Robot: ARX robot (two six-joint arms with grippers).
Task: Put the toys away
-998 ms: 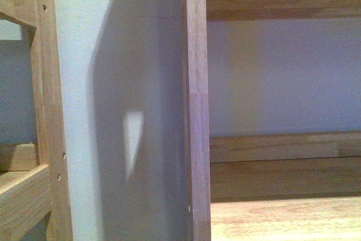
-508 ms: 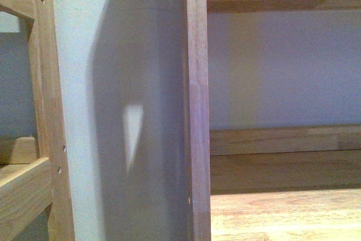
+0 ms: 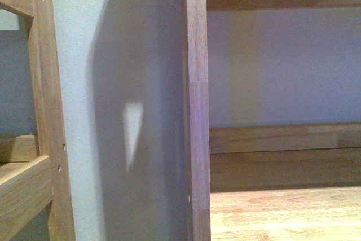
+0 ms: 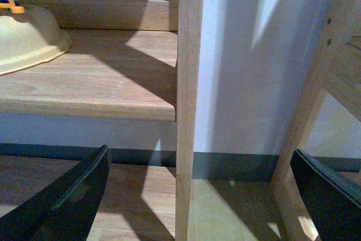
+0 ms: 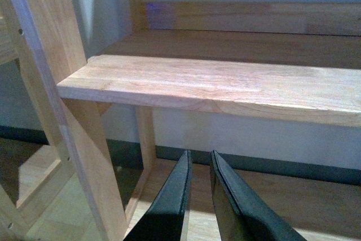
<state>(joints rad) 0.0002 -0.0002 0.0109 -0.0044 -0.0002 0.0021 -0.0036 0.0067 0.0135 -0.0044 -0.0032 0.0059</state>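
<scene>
In the left wrist view a pale cream-yellow rounded toy (image 4: 27, 36) with an orange bit on top lies on a wooden shelf board (image 4: 113, 86), cut off by the picture's edge. My left gripper (image 4: 200, 152) is open, its dark fingers (image 4: 73, 196) wide apart on either side of a wooden upright post (image 4: 187, 83), touching nothing. My right gripper (image 5: 201, 153) is nearly shut with nothing between its fingers, below and in front of another bare shelf board (image 5: 214, 86). The front view shows neither gripper nor the toy.
The front view looks close at a wooden shelf unit: an upright post (image 3: 197, 111), a lower shelf board (image 3: 282, 213) and a pale wall (image 3: 282, 66) behind. A second wooden frame (image 3: 42, 111) stands to the left. In the wrist views a dark skirting strip (image 4: 237, 165) and wooden floor lie below.
In the front view the shelf boards have shifted up a little in the picture. Nothing else has visibly changed.
</scene>
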